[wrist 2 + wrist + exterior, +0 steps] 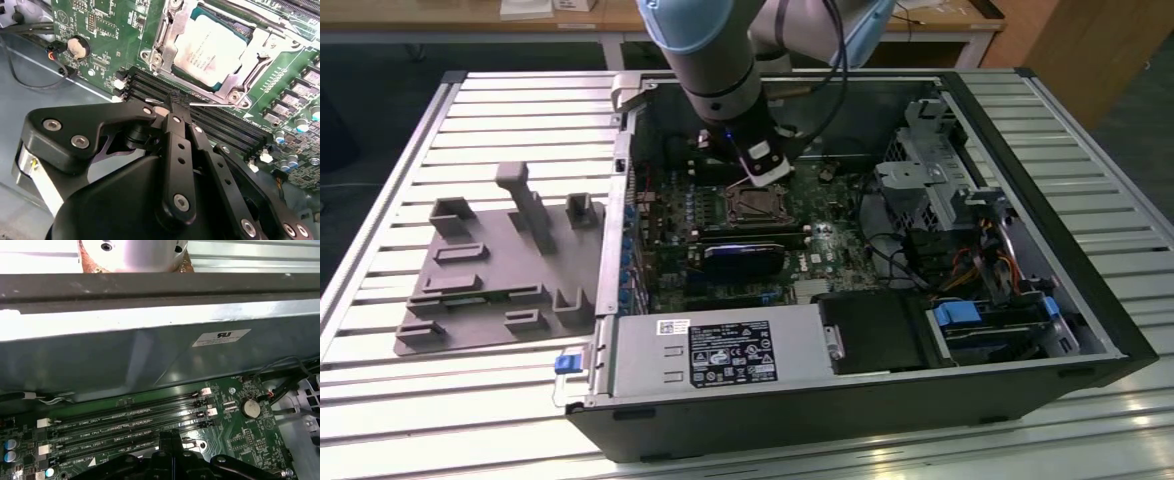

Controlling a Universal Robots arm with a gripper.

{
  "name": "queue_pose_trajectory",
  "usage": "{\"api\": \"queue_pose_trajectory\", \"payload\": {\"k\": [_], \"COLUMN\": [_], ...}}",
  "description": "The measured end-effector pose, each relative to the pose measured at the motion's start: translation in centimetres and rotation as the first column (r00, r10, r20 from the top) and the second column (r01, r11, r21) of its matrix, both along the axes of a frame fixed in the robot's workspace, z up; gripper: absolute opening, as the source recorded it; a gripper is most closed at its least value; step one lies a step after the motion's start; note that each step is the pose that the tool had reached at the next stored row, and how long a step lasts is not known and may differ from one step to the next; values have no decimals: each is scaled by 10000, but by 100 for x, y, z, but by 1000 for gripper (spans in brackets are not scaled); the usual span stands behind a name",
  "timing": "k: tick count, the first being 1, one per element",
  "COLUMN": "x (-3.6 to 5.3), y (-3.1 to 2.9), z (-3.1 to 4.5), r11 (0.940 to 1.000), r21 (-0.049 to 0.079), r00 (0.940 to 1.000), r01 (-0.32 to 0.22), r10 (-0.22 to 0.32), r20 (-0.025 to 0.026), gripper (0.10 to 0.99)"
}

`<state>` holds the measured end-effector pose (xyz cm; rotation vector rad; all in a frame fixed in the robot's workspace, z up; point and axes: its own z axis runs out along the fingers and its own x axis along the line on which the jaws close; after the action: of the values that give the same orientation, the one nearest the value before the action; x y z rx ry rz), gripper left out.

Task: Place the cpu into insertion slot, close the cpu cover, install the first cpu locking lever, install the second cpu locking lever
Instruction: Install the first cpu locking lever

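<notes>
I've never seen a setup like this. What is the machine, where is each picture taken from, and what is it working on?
A robot arm reaches into an open computer case lying on a slatted table; a grey parts holder lies beside it. The exterior view comes from a camera off the arm; both wrist views ride on the arm. In the second wrist view, the cpu lies in place with the cpu cover down around it. The black gripper is shut, its tips at a thin metal lever; whether it pinches or presses it cannot be told.
</notes>
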<state>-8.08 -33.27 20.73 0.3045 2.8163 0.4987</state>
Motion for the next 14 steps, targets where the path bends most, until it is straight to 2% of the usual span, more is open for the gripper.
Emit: {"api": "queue_pose_trajectory", "payload": {"k": [5,11,14], "x": [0,0,1], "y": [24,100,107], "z": [-25,-56,-71], "r11": [9995,9989,9985], "r21": [-14,-24,-28], "r00": [9995,9989,9985], "r01": [319,475,553], "r10": [-319,-475,-553], "r20": [1,1,2], "gripper": [106,106,106]}}
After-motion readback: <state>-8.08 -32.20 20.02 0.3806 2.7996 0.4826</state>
